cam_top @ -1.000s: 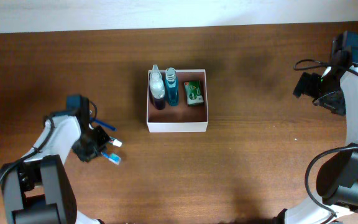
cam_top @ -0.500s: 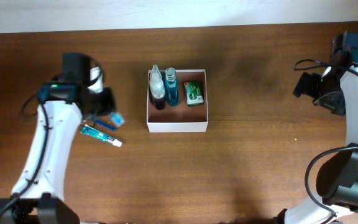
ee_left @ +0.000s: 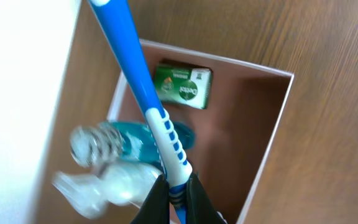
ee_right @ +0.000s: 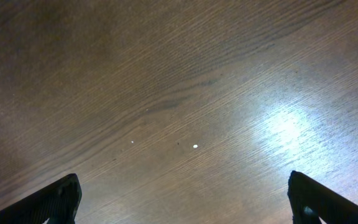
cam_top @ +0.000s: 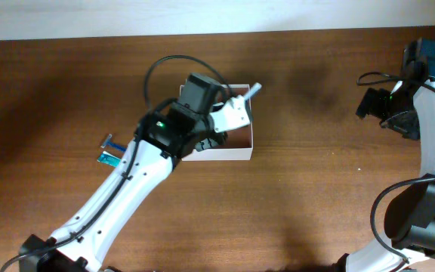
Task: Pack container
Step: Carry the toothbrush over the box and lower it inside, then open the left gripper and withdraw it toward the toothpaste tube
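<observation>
Jaws of the left gripper pinch a blue-and-white plastic toothbrush above the square white-walled container, mid-surface; the right gripper has jaws spread over the bare brown wooden surface.

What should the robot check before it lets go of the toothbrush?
1. Left gripper shut on the toothbrush: ok.
2. Toothbrush above the container: ok.
3. Bare room inside, beside the green soap and the bottles: ok.
4. Right gripper open and far from the container: ok.
5. Toothbrush short enough to lie flat inside: cannot tell.
6. Everything packed: not ok, a teal tube lies on the table.
</observation>
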Motion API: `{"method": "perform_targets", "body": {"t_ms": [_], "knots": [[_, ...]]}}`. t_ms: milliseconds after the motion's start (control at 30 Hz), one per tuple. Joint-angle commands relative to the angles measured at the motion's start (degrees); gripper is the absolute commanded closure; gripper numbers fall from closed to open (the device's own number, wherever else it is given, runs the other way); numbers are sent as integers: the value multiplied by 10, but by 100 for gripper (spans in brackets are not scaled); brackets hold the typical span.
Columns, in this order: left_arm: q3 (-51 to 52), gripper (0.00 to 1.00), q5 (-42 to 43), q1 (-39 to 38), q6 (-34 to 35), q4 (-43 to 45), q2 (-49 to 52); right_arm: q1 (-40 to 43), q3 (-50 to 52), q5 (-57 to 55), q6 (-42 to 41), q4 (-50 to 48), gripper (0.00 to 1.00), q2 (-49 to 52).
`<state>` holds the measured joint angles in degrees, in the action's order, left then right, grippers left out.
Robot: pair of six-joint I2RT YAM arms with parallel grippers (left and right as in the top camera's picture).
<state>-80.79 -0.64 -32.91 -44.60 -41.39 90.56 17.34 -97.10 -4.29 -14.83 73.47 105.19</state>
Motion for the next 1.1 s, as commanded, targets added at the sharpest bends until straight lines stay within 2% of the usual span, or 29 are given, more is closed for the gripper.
{"method": "perform_targets", "body": {"t_ms": [0,100,300,700,733,767,867,933,1067], "knots": [[-9,100,-39,-8,-217,25,8,3,5,-9,-5,0,1,2],[-9,99,-40,-8,-266,28,25,3,5,-9,-5,0,1,2],[-9,99,-82,-8,-308,28,69,3,5,-9,-5,0,1,2],[-8,99,-172,-2,-312,10,134,3,5,-9,-5,0,1,2],[-8,97,-175,-2,-312,8,136,3,5,-9,-5,0,1,2],[-8,80,-176,-2,-312,7,136,3,5,-9,-5,0,1,2],[-8,58,-176,-2,-312,7,136,3,5,-9,-5,0,1,2],[-9,54,-176,-2,-311,7,136,3,5,-9,-5,0,1,2],[-13,58,-176,-4,-287,15,134,3,5,-9,-5,0,1,2]]}}
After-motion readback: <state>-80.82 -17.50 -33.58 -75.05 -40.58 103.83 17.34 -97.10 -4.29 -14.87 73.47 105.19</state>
